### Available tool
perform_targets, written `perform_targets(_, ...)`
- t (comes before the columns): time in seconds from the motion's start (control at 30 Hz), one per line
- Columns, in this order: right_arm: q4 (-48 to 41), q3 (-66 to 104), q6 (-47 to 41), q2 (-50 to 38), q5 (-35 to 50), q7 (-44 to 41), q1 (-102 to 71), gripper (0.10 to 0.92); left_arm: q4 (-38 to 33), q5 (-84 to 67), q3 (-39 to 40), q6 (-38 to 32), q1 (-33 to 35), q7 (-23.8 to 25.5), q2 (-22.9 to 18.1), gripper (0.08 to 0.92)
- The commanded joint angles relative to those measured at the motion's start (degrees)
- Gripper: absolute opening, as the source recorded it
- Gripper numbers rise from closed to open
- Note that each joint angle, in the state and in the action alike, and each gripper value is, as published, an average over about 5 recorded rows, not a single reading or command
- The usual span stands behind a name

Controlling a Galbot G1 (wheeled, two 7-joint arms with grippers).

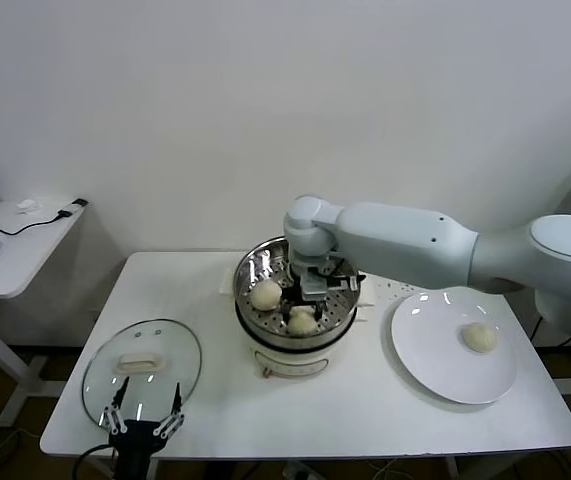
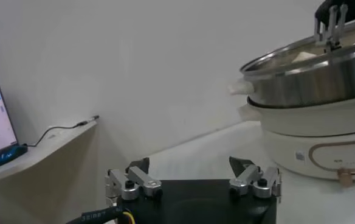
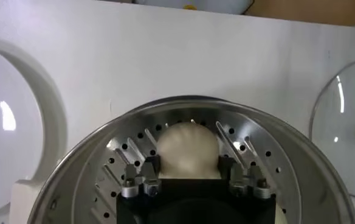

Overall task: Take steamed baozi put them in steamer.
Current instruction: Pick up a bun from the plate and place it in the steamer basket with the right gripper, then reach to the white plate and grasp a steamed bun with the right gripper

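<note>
Right end effector (image 3: 188, 176) half-hides baozi (image 3: 188, 149) (steamer (image 3: 258, 143)).

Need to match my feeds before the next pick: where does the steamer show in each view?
Head view: steamer at table centre, right pincer inside it.
Left wrist view: steamer at upper right, beyond the open left pincer.
Right wrist view: steamer fills the lower frame, a baozi between the fingers.
Shared landmark: the steamer's shiny rim.
</note>
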Motion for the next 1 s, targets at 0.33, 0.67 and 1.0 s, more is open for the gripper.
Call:
perform_targets(0.33, -0.47, 4.82, -0.45, -3.95, 2.34, -1.09, 3.64, 0.822, 0.34, 0.01, 0.23, -0.12, 0.02, 0.01, 0.19, 0.823)
perform_targets(0.67, -5.53, -4.7, -25.03, -17.44, 18.56, 9.27, 15.83, 0.823, -0.62, -0.1, 0.27, -0.14, -0.03, 0.2, 0.61, 0.823)
perform_targets(1.0, -0.52, -3.39, -50.37, -36.22, 34.41, 12.06, 8.65, 0.823, -0.01, -0.52, 0.64, -0.65, -0.04, 0.21, 0.18, 0.823)
